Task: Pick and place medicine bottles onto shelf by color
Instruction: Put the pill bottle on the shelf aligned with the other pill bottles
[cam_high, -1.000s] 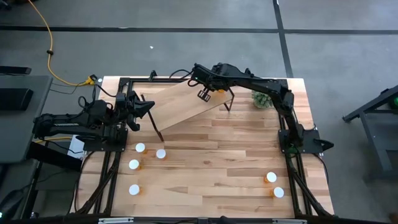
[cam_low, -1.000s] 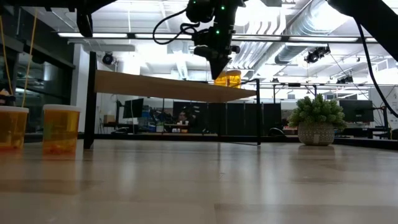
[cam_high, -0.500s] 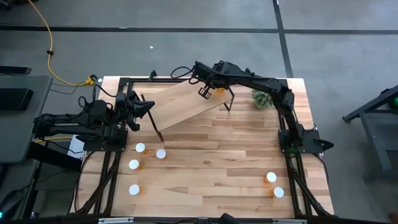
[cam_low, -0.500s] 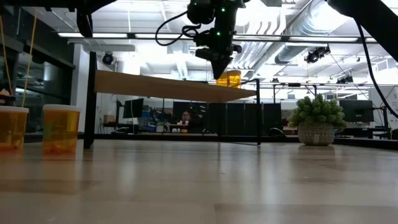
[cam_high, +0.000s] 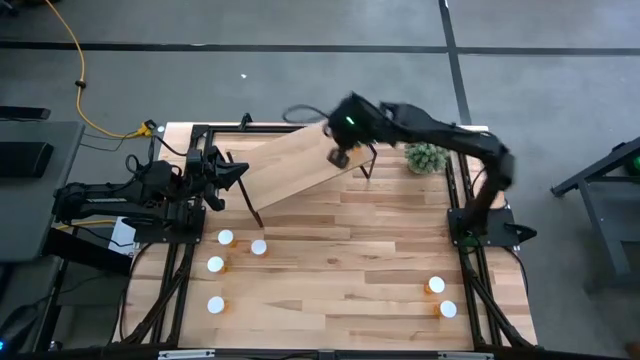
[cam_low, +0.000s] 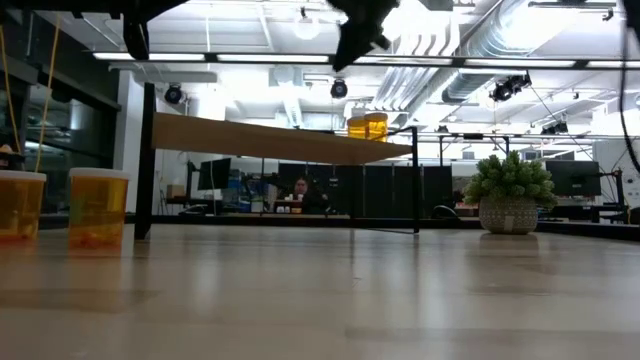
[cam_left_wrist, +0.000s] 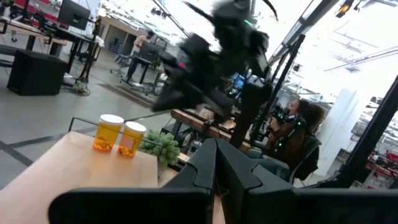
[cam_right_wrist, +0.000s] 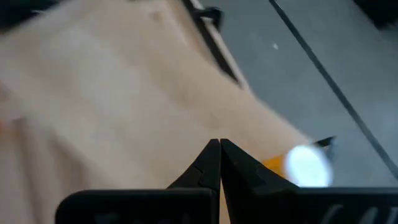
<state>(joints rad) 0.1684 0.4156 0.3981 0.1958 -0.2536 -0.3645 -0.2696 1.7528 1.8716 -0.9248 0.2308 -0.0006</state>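
The shelf (cam_high: 290, 165) is a light-wood plank on thin black legs at the table's far middle. Two orange bottles with white caps (cam_left_wrist: 111, 132) (cam_left_wrist: 130, 137) stand on its far right end; both show in the low view (cam_low: 367, 126) and one in the right wrist view (cam_right_wrist: 305, 167). My right gripper (cam_high: 338, 157) is above that end, blurred, with its fingers shut (cam_right_wrist: 219, 146) and empty. My left gripper (cam_high: 240, 172) waits shut (cam_left_wrist: 216, 149) at the shelf's left end. Several more bottles stand on the table at the near left (cam_high: 225, 238) (cam_high: 215, 305) and near right (cam_high: 435, 285).
A fuzzy green potted plant (cam_high: 427, 157) stands on the table right of the shelf. Two bottles (cam_low: 20, 205) (cam_low: 97, 207) show at the left in the low view. The table's middle (cam_high: 340, 260) is bare wood. A person sits in the room beyond (cam_left_wrist: 292, 124).
My right gripper has risen quickly from just above the bottle on the shelf's far right end and has shifted a little toward the table's right edge. The bottle stays standing on the shelf.
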